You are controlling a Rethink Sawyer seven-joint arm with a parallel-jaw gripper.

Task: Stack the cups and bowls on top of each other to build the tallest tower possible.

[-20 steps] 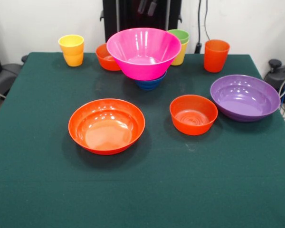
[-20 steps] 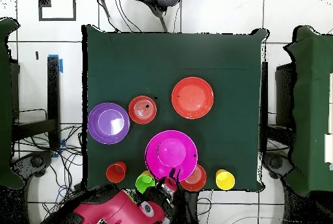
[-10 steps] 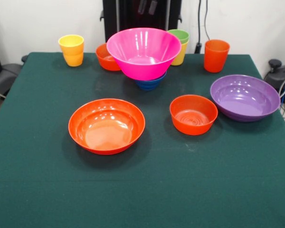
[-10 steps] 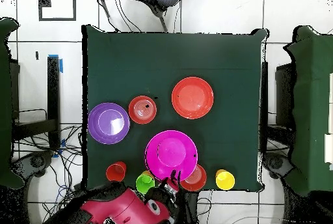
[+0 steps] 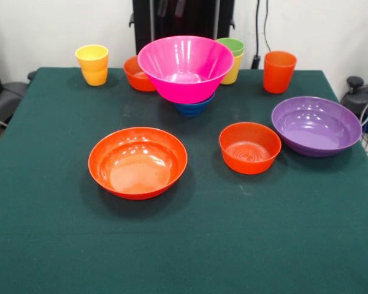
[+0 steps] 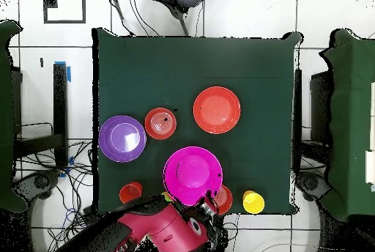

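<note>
Cups and bowls sit spread over your green bench, with only two small stacks among them. In the front view the big pink bowl rests on the small blue bowl towards the far middle of the bench, the blue one showing just below the pink rim. Just behind it to the left you see a small orange bowl, partly hidden by the pink one. Further left, near the far corner, a yellow cup stands upright and alone. Behind the pink bowl on the right, the light green cup sits nested in the second yellow cup. The taller orange cup stands upright to the right of that pair, apart from it.

Nearer the camera, the wide orange bowl lies open side up left of centre. The other small orange bowl sits to its right, and the wide purple bowl is just beyond that, close to the right edge. These three do not touch each other.

From overhead, your red and black arm reaches in at the bench's bottom edge, covering the green cup. The claw is beside the pink bowl's rim, by the small orange bowl there. You cannot tell from either view whether it is released or clenched.
</note>
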